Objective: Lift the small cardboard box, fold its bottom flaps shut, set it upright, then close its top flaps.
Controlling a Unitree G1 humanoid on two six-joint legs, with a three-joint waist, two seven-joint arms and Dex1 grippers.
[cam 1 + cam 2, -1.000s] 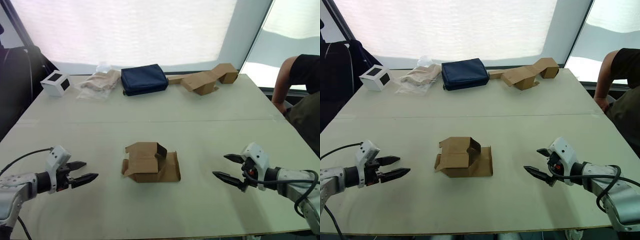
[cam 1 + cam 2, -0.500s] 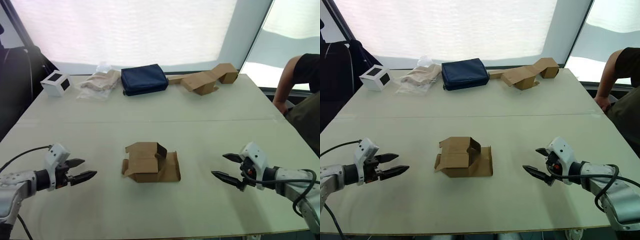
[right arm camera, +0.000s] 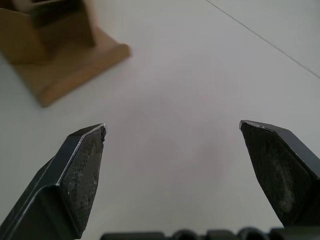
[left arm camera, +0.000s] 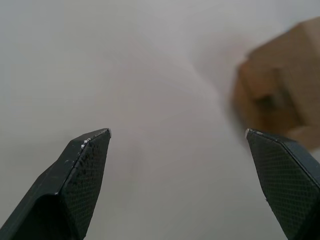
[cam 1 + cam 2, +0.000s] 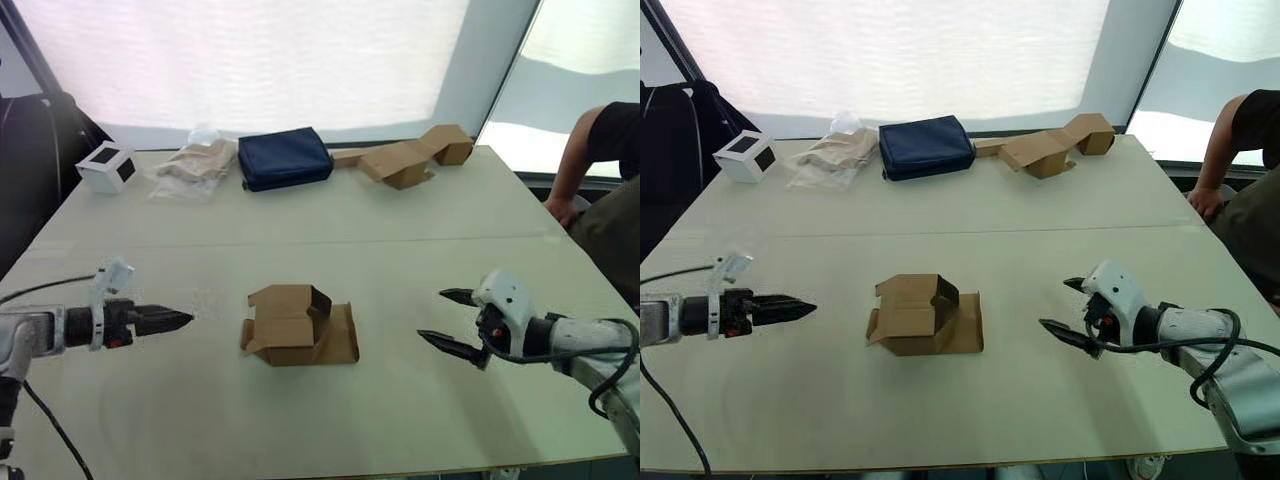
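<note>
Left eye view: the small cardboard box (image 5: 298,325) lies mid-table between the left gripper (image 5: 172,320) and right gripper (image 5: 447,321), both spread and empty. Approach evenly from both sides, gripping walls, not flaps.

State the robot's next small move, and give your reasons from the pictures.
Probably bring both tools inward to the box. It lies on the table with flaps open, untouched; the left tool and right tool are open, either side, well apart from it.
</note>
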